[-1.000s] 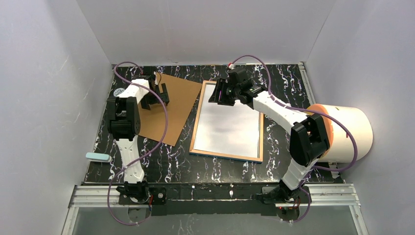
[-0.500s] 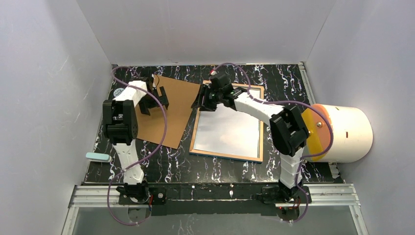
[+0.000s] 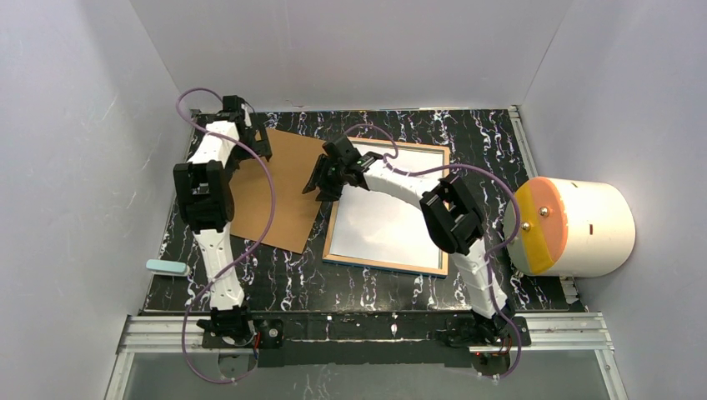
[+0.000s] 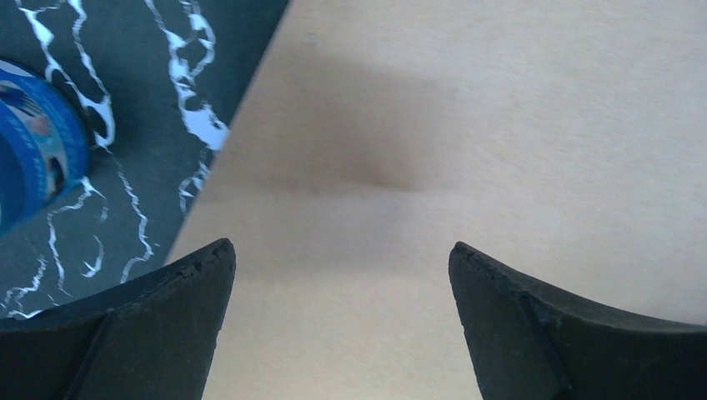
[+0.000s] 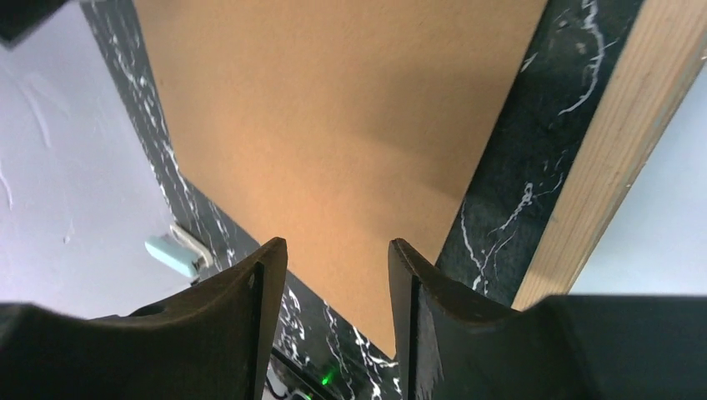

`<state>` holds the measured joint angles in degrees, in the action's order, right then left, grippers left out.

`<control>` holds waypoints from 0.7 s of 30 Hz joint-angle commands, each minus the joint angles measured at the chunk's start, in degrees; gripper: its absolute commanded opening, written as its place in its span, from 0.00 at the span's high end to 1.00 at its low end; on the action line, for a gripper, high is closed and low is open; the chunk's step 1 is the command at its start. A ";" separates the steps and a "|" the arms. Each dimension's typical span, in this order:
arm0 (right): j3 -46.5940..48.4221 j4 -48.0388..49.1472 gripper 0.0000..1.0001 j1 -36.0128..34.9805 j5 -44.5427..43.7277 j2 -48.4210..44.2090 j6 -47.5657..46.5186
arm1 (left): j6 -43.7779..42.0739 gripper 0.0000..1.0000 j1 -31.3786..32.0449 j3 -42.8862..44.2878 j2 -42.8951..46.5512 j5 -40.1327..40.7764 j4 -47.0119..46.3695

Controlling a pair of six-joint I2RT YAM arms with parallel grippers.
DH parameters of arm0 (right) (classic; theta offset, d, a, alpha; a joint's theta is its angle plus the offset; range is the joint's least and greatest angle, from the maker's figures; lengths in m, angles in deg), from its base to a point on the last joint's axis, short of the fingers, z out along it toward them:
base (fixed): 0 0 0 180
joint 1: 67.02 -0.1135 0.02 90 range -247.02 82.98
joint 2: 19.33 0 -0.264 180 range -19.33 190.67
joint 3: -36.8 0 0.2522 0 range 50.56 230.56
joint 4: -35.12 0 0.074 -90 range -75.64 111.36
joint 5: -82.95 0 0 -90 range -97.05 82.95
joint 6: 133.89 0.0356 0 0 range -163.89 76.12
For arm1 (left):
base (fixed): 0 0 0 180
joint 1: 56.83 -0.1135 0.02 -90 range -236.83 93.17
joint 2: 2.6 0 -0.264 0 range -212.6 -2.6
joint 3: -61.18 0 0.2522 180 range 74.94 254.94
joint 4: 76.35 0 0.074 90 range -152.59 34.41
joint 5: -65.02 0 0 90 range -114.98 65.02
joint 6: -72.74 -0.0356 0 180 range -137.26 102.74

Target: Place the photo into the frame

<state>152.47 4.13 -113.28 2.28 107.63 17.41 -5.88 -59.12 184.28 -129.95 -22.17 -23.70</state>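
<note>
The frame [image 3: 388,265] lies flat mid-table with its light wood back edge up, and a plain white surface [image 3: 383,221] fills it. No balloon print shows in any view. A brown backing board [image 3: 275,196] lies left of the frame. My right gripper [image 3: 321,179] is open and empty, hovering between the board's right edge and the frame's left edge. In the right wrist view its jaws [image 5: 338,246] frame the board [image 5: 333,125], with the frame's wood edge [image 5: 617,150] to the right. My left gripper [image 3: 250,142] is open and empty over the board's far left corner [image 4: 467,125].
A blue tape roll [image 4: 33,150] lies just off the board's left edge [image 3: 203,157]. A mint-coloured block [image 3: 167,267] lies near the left wall. A large white cylinder with an orange end [image 3: 575,227] lies at the right. White walls enclose the black marbled table [image 3: 375,287].
My right gripper has swung left from the frame's far left corner to over the board's right edge. My left gripper has moved towards the board's far left corner.
</note>
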 commanded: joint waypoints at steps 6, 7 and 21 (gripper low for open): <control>8.05 -10.87 0.44 0.01 -7.80 5.15 6.62 | -3.31 0.02 -5.61 -1.95 -0.74 -1.31 -2.85; 7.99 -10.94 0.43 -0.03 -8.04 5.37 6.84 | -2.91 0.02 -6.10 -2.74 -0.59 -1.49 -3.53; 12.67 -16.46 0.42 -1.03 -13.15 11.12 10.32 | -1.16 0.02 -7.62 -9.73 1.78 -13.04 -5.08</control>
<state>162.81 -9.73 -113.65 -8.37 116.28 26.44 -8.20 -66.44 177.02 -130.50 -29.77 -31.26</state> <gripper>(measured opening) 0.575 0.981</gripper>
